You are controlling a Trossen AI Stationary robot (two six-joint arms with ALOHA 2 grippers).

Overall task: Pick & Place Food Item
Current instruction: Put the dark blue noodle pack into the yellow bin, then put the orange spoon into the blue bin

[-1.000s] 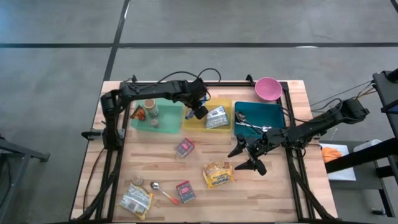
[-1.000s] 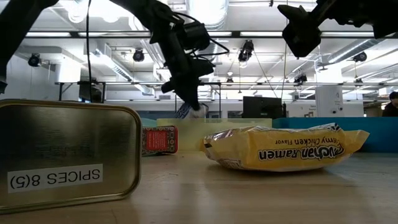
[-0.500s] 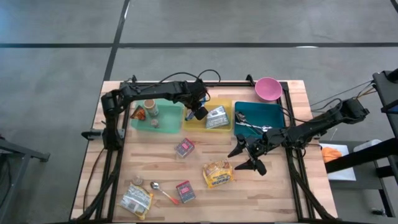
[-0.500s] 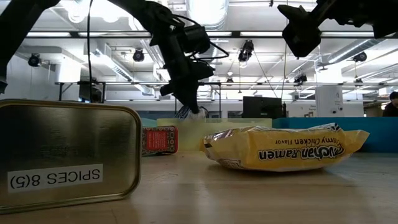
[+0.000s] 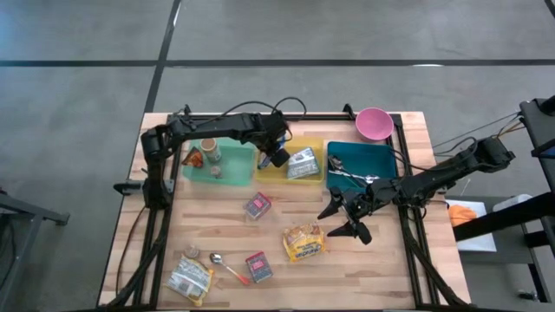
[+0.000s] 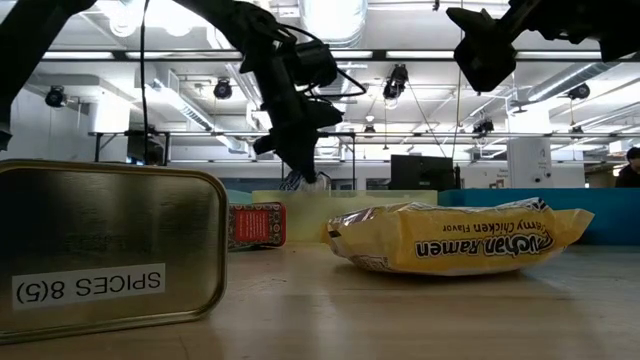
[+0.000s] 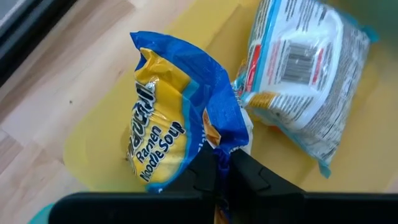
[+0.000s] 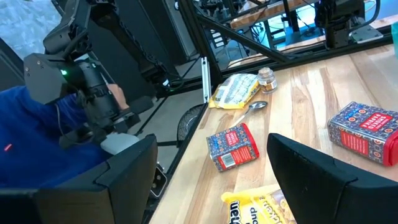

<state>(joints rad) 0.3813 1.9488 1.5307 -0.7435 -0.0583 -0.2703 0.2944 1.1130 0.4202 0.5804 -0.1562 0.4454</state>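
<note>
Two arms are over the worktop [image 5: 208, 221] from where I sit. My left gripper [image 7: 222, 163] is above the yellow tray [image 5: 263, 171], its fingers [image 7: 245, 177] pinched tight on the top edge of a blue-and-yellow ramen noodle soup packet [image 7: 165, 134]. That packet stands up in the tray with its lower part resting on the tray floor, just beside a white-and-blue noodle packet [image 7: 301, 68] lying flat in the same tray. A green tray [image 5: 217, 165] adjoins the yellow one on one side and a teal tray [image 5: 381, 160] on the other, with a pink bowl [image 5: 374, 123] behind the teal tray.

My right gripper [image 5: 347, 218] hangs over the worktop beside the teal tray, fingers [image 8: 320, 180] spread wide and holding nothing. Near it on the wood lies a yellow chicken ramen packet [image 5: 303, 243]. Farther along are two red boxes [image 8: 234, 147], a spoon [image 5: 227, 267], another noodle packet [image 5: 191, 277] and a small glass jar.
</note>
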